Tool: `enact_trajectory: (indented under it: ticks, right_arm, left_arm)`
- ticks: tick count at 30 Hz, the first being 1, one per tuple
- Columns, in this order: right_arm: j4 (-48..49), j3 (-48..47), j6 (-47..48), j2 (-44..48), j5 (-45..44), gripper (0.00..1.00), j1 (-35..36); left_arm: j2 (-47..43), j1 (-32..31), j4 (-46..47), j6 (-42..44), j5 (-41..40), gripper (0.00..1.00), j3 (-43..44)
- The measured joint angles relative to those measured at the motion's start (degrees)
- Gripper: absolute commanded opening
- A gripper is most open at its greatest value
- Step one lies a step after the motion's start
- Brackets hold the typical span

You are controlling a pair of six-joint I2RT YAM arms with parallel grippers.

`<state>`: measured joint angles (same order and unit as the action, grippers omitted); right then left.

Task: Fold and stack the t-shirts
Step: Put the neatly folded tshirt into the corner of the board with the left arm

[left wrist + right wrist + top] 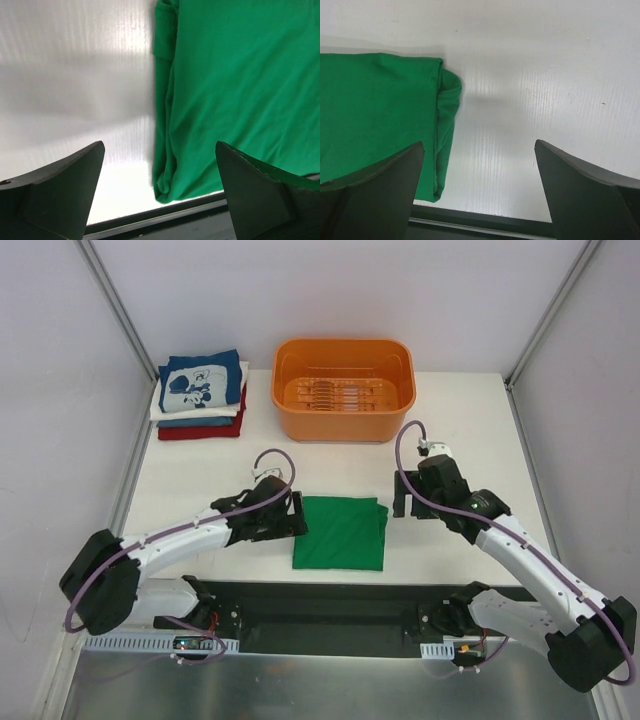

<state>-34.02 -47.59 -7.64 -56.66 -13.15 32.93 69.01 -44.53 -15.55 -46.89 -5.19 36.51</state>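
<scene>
**Fingers spread on both arms, green shirt lying loose between them**

The fingers [65,190] of the left gripper [292,513] stand wide apart with nothing between them, and so do those of the right gripper [403,502]. The green t-shirt [340,532] lies folded flat on the white table [200,465], at 6 o'clock from the table's middle, near the front edge. The left gripper sits at the shirt's 9 o'clock edge, the right gripper just off its 2 o'clock corner.

In the left wrist view the shirt [235,90] fills the frame from 12 to 4 o'clock; its folded edge runs down between the two fingers, one finger over bare table, the other over cloth. In the right wrist view the shirt [375,110] lies at 9 o'clock, with one finger [380,185] over it and the other over bare table. Whether any fingertip touches the cloth I cannot tell.

A stack of folded t-shirts [202,395], navy print on top, sits at 10 o'clock; the orange tub [343,360] stands at 12 o'clock
</scene>
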Motion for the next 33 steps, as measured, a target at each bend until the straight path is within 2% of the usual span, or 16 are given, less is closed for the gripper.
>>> enact_trajectory:
  ticks: [6, 12, 16, 17, 22, 27, 33]
  right_arm:
    - [-0.6, 0.6, 0.1, -0.3, -1.0, 0.97, -0.1]
    - [-0.8, 0.9, 0.9, -0.3, -1.7, 0.97, -0.2]
    - [-0.9, 1.8, 1.3, -0.3, -1.9, 0.97, -0.3]
    - [-0.9, 2.0, 1.4, -0.3, -1.9, 0.97, -0.3]
    - [-1.0, 2.6, 2.0, 0.1, -2.3, 0.97, -0.5]
    - [-1.0, 3.6, 2.3, 2.1, -2.9, 0.97, -0.8]
    - [-1.0, 4.4, 2.4, 3.8, -4.0, 0.97, -1.2]
  left_arm:
    - [10.7, 0.0, 0.8, -0.1, 0.7, 0.8, 5.9]
    - [18.4, -1.0, 1.8, -0.4, 1.9, 0.56, 9.7]
    - [22.8, -3.9, 2.8, -0.7, 1.7, 0.34, 13.1]
    - [23.8, -4.4, 2.8, -0.7, 1.7, 0.24, 13.9]
    - [28.2, -6.1, 3.0, -1.3, 1.4, 0.01, 18.1]
    - [29.3, -6.5, 0.0, -0.4, -1.9, 0.0, 20.9]
    - [27.8, -6.1, -7.0, 2.9, -13.4, 0.0, 21.7]
